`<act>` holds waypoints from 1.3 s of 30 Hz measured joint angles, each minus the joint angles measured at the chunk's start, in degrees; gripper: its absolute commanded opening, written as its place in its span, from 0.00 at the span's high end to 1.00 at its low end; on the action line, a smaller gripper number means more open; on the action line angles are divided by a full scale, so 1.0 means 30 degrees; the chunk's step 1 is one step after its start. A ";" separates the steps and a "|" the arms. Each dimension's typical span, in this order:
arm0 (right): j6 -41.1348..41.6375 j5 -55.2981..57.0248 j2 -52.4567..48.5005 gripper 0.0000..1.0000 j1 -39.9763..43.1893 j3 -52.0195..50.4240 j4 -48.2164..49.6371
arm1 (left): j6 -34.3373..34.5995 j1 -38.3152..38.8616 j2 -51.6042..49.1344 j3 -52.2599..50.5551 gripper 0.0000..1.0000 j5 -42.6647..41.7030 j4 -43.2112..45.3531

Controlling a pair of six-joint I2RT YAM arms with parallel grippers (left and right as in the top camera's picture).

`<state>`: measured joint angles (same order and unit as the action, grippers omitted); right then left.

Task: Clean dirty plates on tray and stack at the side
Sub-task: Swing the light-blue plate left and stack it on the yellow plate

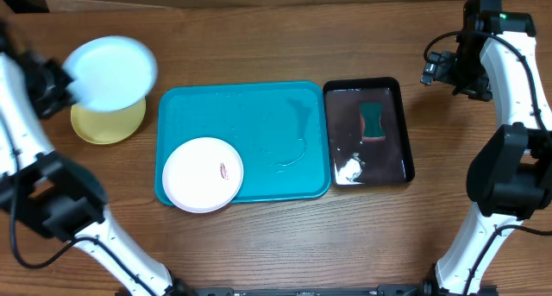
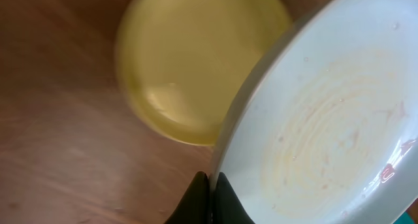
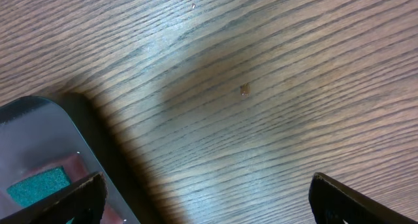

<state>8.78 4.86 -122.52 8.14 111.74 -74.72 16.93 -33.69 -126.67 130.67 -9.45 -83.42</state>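
One light-blue plate in left tool, above yellow-green plate.

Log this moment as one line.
left gripper shut on blue plate over yellow plate | right gripper open, empty, beside black tray | white plate smeared, on turquoise tray

The overhead camera faced straight down over the whole table. The wrist cameras looked down closely, sharing with it the yellow-green plate (left) and black tray (right).
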 measured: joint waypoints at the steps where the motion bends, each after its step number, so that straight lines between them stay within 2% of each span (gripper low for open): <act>1: 0.0007 0.0000 0.0000 0.00 0.0007 0.0000 0.0007 | 0.0051 -0.0546 0.0000 0.0000 0.96 0.0291 0.0000; 8: 0.0000 -0.0007 0.0000 0.00 0.0007 0.0000 -0.0015 | 0.0670 -0.2492 -0.0044 0.0000 0.96 0.1268 -0.0007; 23: 0.0007 -0.0007 0.0000 0.00 0.0007 0.0000 0.0000 | 0.0954 -0.1297 -0.3395 0.0102 0.96 0.1821 0.0991; 24: 0.0000 -0.0007 0.0000 0.00 0.0000 0.0000 0.0000 | 0.0954 -0.1268 -0.3424 0.0102 0.93 0.1821 0.1035; 25: 0.0000 0.0000 0.0000 0.00 0.0007 0.0000 0.0000 | 0.0947 -0.1260 -0.3424 0.0102 0.85 0.1821 0.1064; 26: 0.0000 -0.0007 0.0000 0.00 0.0007 0.0000 0.0007 | 0.0896 -0.1246 -0.3424 0.0102 0.60 0.1821 0.1107; 27: 0.0000 0.0000 0.0000 0.00 0.0007 0.0000 0.0000 | 0.0918 -0.1217 -0.3424 0.0102 0.39 0.1829 0.1151; 29: 0.0007 -0.0007 0.0000 0.00 0.0007 0.0000 0.0000 | 0.0962 -0.1173 -0.3424 0.0102 0.05 0.1807 0.1166; 34: 0.0000 -0.0007 0.0000 0.00 0.0000 0.0000 -0.0007 | 0.1027 -0.1166 -0.3424 0.0109 0.04 0.1282 0.0131; 39: 0.0007 -0.0007 0.0000 0.00 0.0007 0.0000 0.0015 | 0.1013 -0.1137 -0.3417 0.0117 0.08 0.0546 -0.2557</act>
<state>8.80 4.84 -122.52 8.16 111.74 -74.67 19.97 -37.10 -136.92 131.02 -7.81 -91.09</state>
